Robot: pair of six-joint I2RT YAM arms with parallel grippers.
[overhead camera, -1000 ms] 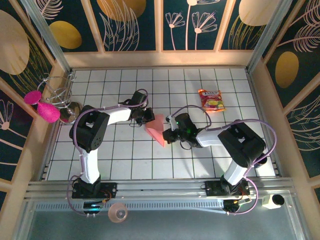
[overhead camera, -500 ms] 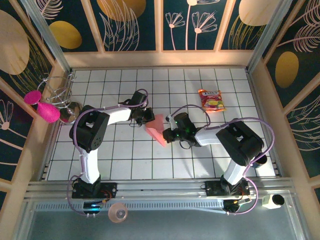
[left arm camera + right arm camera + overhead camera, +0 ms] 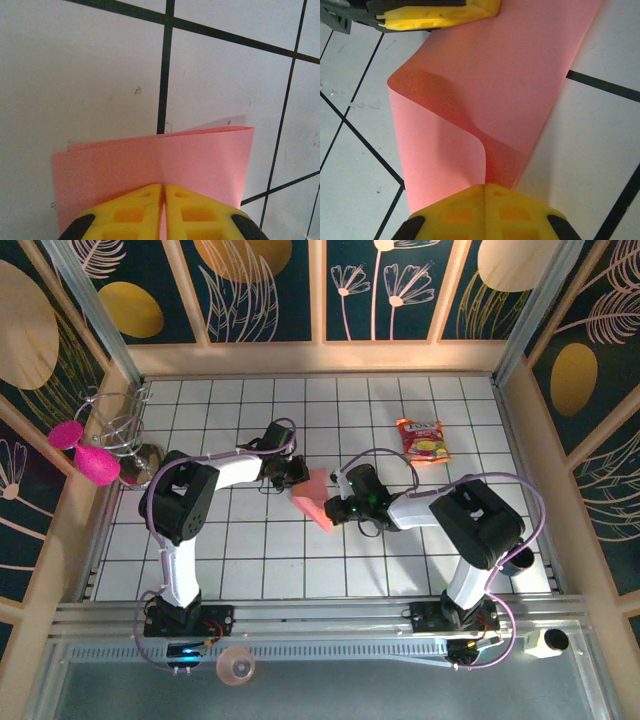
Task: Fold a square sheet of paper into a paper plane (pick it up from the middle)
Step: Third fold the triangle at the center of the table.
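1. So, left gripper point(image 3: 291, 473) first: its yellow fingers point(image 3: 135, 210) are pressed tight together with a pinch of the paper point(image 3: 312, 498) between them, grabbing the sheet at its far-left end.
2. Paper sits mid-table, right between the two grippers, and looks partly lifted off the tiles. It's doubled over. The left wrist view shows two layers and a faint centre crease running straight into the pinch.
3. Right gripper point(image 3: 337, 510) is clamped too, on the opposite, near-right end. Its wrist view shows a loose flap curling over right at its fingertips, so that fold looks soft, not creased flat yet.
4. The bit that matters: the paper's long axis runs slantwise from one gripper to the other. Each arm has its own end and neither is really nearer. The sheet lies to the right of the left gripper and to the left of the right one. The next fold probably comes down to moving one end against the other without tearing it or letting it slip.
5. Surface: white tiled table point(image 3: 250, 550) with dark grout lines, flat, with what looks like enough space beside the paper to press a crease down.
6. Room: magenta discs point(image 3: 80, 452) off by the left wall, snack packet point(image 3: 423, 440) further back on the right, both well apart from the paper. Dark floral panels all round.
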